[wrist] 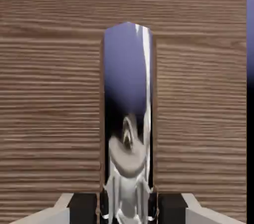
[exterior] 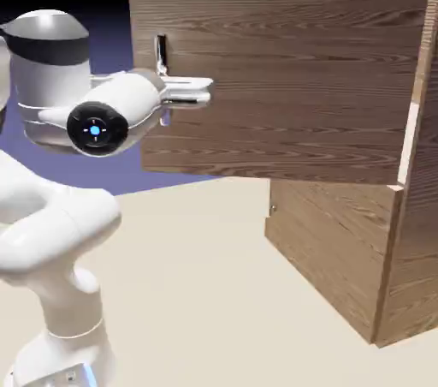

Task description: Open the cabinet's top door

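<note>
While the exterior view was taken, the white arm (exterior: 51, 231) rose from the lower left, its wrist bent so that the hand lay level and pointed toward 3 o'clock. Gripper (exterior: 175, 94): fingers horizontal, drawn tight together on the silver bar handle (exterior: 161, 56), which stood upright with its long axis running 12 to 6 o'clock. Top door (exterior: 282, 68): broad wood-grain panel, swung well out from the cabinet (exterior: 411, 231), its long axis running 9 to 3 o'clock, its handle edge at 9 o'clock and its hinge edge at 3 o'clock against the cabinet's front corner. Cabinet body: at the right of the picture, standing on the pale table (exterior: 214, 291). Lower panel (exterior: 329, 248): flush with the body, at 5 o'clock from the gripper, bearing a tiny dark handle (exterior: 272, 208).

Hand view, same moment. Gripper (wrist: 127, 207): two dark pads at 6 o'clock, clamped either side of the handle (wrist: 128, 119). Handle: a mirrored bar, long axis 12 to 6 o'clock, rounded at its 12 o'clock end. Door (wrist: 49, 109): wood filling nearly all the picture, grain running 9 to 3 o'clock. Backdrop (wrist: 250, 29): a thin blue strip at 3 o'clock.
</note>
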